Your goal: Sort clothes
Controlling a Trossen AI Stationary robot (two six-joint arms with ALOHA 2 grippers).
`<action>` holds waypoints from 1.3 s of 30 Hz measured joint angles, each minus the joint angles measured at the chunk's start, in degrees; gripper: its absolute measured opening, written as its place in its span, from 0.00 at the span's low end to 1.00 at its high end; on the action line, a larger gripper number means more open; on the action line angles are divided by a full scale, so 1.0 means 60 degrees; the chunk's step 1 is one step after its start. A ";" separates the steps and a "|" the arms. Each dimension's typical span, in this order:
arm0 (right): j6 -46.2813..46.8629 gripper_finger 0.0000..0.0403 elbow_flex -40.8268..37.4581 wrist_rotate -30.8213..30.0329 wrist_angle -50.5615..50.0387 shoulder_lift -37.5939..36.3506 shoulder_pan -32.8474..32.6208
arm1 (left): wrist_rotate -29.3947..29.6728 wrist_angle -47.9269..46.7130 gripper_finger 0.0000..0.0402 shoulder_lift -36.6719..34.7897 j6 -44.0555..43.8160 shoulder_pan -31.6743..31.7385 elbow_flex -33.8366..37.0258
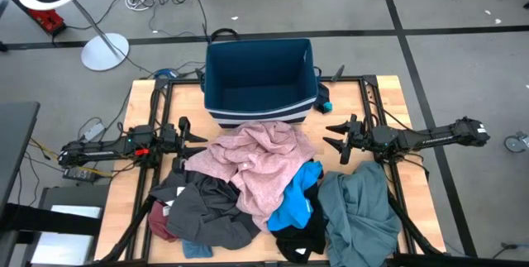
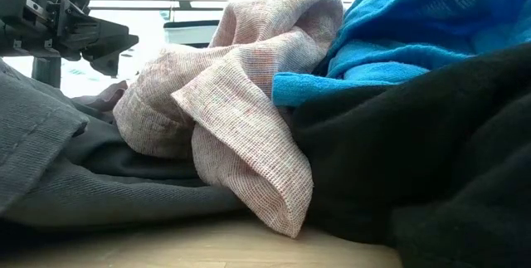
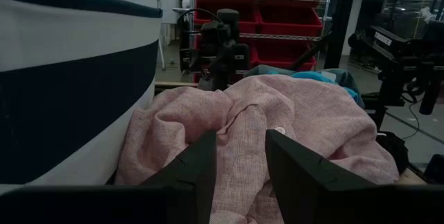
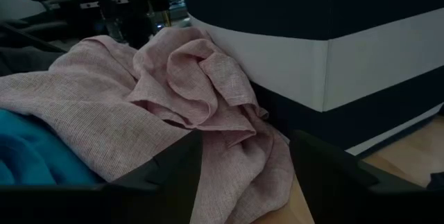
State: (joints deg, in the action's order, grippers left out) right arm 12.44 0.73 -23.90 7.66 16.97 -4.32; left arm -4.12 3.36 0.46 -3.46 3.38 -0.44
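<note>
High view: I count one pink garment [image 1: 258, 161], one bright blue [image 1: 296, 205], one teal-grey [image 1: 360, 209], one dark grey [image 1: 202, 209], one black [image 1: 299, 242], one maroon [image 1: 162, 220], heaped across the lower centre below one navy bin [image 1: 260, 79]. Pink's long axis runs upper left to lower right. My left gripper [image 1: 198, 139] and right gripper [image 1: 331, 135] flank it, both with fingers apart, holding nothing.

Navy blue rectangular fabric bin with white stripes [image 1: 260, 81], standing empty on the light wooden table [image 1: 388, 93], ahead of and between both claws. Red plastic shelf bins [image 3: 260, 9] beyond. White round lamp base [image 1: 105, 51] on grey floor.
</note>
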 joint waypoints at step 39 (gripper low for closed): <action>0.1178 0.55 0.0000 0.0003 0.0812 -0.0001 0.0000 | -0.0001 0.0000 0.32 -0.0001 -0.0001 0.0000 -0.0001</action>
State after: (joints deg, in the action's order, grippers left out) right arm 19.51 0.73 -23.88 12.53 16.96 -4.32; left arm -4.13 3.36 0.45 -3.47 3.38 -0.44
